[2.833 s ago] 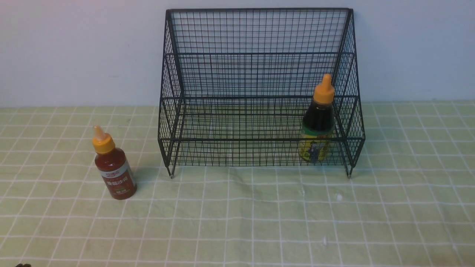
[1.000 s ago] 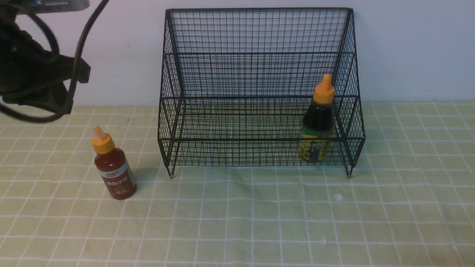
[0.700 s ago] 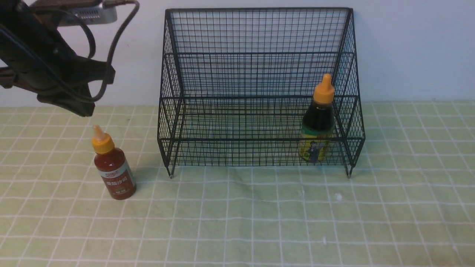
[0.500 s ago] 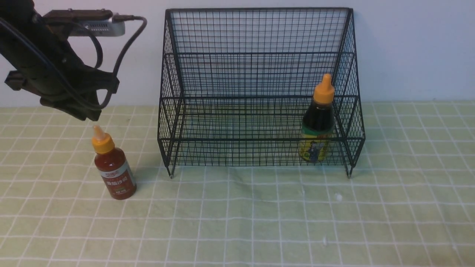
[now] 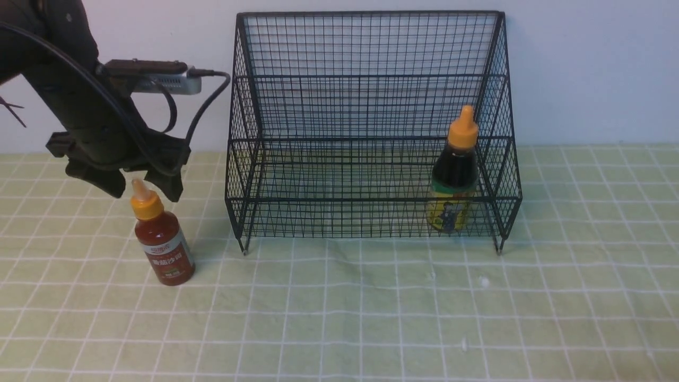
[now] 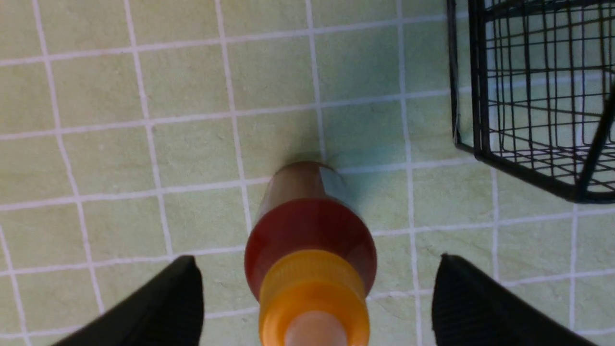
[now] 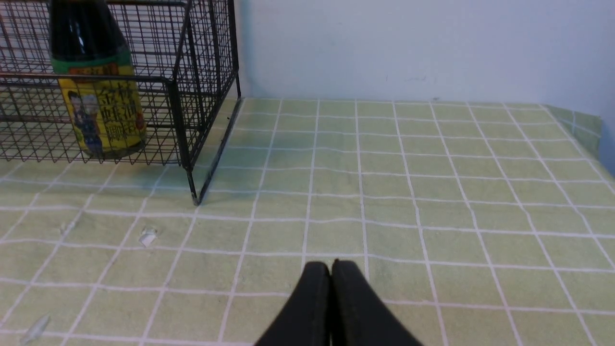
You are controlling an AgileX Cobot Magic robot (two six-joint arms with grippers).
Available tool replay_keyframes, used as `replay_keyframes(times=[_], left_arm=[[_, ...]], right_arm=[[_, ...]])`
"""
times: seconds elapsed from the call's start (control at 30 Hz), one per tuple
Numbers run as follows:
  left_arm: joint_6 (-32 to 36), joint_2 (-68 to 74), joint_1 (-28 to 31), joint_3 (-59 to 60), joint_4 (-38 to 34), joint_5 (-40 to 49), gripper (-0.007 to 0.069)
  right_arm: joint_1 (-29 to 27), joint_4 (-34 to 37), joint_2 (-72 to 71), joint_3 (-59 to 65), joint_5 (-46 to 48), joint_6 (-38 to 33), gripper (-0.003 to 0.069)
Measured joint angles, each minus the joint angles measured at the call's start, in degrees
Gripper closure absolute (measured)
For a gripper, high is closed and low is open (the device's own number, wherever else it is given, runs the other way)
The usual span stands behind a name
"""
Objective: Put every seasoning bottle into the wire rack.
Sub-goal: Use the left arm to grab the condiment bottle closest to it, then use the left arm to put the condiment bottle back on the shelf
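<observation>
The red sauce bottle (image 5: 162, 241) with an orange-yellow nozzle cap stands upright on the green checked cloth, left of the wire rack (image 5: 371, 127). My left gripper (image 5: 142, 190) is open just above it, one finger on each side of the nozzle tip, not touching. In the left wrist view the bottle (image 6: 310, 245) stands between the two wide-apart fingers (image 6: 163, 302). The dark sauce bottle (image 5: 453, 175) stands inside the rack at its right end; it also shows in the right wrist view (image 7: 96, 81). My right gripper (image 7: 330, 269) is shut and empty, low over the cloth right of the rack.
The rack's front left corner (image 6: 480, 149) stands close to the right of the red bottle. A pale wall runs behind the rack. Small white scraps (image 5: 484, 281) lie on the cloth in front of the rack. The cloth's right edge (image 7: 596, 125) shows in the right wrist view.
My left arm has come into view from the upper left and moved down and right, until its open gripper straddles the red bottle's nozzle. The bottles and rack have not moved.
</observation>
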Motion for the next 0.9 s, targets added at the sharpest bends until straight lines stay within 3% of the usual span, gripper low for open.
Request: replay_keyframes(times=[0.23,0.37,0.7,0.9], left_arm=[[-0.18,2.71,0.00,0.00,1.42,-0.05,0.0175],[-0.30,2.83,0.00,0.00,1.14,0.45,0.0336],[-0.30,1.78,0.00,-6.28,1.72,4.78,0.0337],[-0.36,-5.15,-3.88,-14.80,0.94,4.90,0.0337]], right_arm=[[0.00,0.00,0.00,0.00,0.00,0.00,0.0671],[0.00,0.00,0.00,0.00,0.00,0.00,0.0671],[0.00,0.00,0.00,0.00,0.00,0.00,0.0671],[0.00,0.00,0.00,0.00,0.00,0.00,0.0671]])
